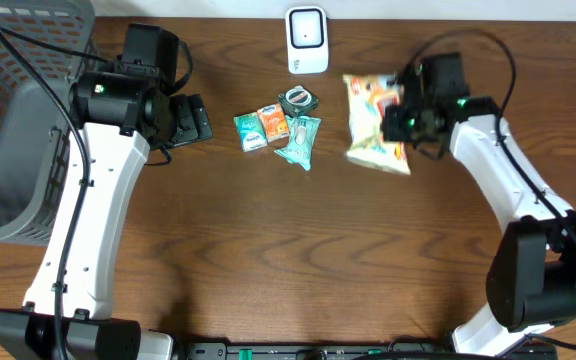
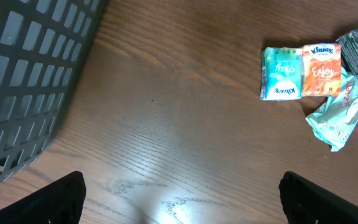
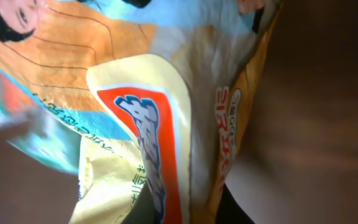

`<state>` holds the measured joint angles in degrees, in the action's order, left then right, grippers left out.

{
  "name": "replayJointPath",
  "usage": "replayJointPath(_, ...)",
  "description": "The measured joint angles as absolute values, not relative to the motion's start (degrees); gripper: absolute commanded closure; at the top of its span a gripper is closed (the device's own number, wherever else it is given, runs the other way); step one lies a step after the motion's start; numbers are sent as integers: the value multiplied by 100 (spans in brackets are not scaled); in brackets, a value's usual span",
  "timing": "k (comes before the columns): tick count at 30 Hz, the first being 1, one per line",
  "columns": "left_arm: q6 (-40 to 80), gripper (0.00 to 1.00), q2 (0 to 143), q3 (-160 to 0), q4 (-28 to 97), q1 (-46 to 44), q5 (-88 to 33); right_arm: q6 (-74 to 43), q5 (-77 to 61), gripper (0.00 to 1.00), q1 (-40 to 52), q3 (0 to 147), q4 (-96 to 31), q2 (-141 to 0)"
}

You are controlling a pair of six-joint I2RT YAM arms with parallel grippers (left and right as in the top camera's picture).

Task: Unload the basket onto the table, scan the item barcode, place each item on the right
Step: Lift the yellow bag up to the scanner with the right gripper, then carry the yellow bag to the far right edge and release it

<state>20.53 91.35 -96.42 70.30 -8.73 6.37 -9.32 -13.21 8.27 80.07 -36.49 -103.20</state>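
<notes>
Jaws of right gripper [image 1: 402, 122] closed on the right edge of the snack bag [image 1: 373, 125], long axis pointing away from the robot. Scanner [image 1: 307, 40] lies near, left and beyond. Left gripper [image 1: 196, 120] gapes wide, empty.

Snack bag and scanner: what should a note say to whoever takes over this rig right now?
Left gripper: open, empty, beside the basket.
Right gripper: shut on the snack bag at its right edge.
Scanner stands at the far edge of the table; small packets lie between the arms.
Done: bag gripped.
To do: bring its barcode to the scanner; no barcode is visible.
</notes>
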Motion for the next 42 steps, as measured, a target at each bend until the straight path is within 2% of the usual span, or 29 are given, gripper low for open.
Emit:
replayJointPath(5,2053,2,9135,-9642,7030,-873,637,-849,-1328,99,840,8291,-3114,-10289)
replayJointPath(11,2053,2,9137,-9642,7028,-873,639,-1057,-1339,99,1068,8370,-1450,-10289)
replayJointPath(13,2053,2,9135,-9642,7030,-873,637,-1138,-1347,99,1142,8619,-1326,-10339)
replayJointPath(17,2053,2,9135,-9642,7026,-873,637,-1216,-1369,99,1302,10239,-1815,-11019)
replayJointPath(20,2053,2,9135,-9640,7028,-873,639,-1212,-1372,99,1406,12193,-2294,-12254)
replayJointPath(23,2053,2,9135,-9640,7041,-873,637,-1214,-1343,99,1476,12919,-2001,-13061)
replayJointPath(28,2053,2,9135,-9640,7030,-873,637,-1210,-1286,99,1619,13041,-1076,-14040)
replayJointPath(42,2053,2,9135,-9640,7030,-873,637,-1208,-755,99,1706,13045,-1341,-14396)
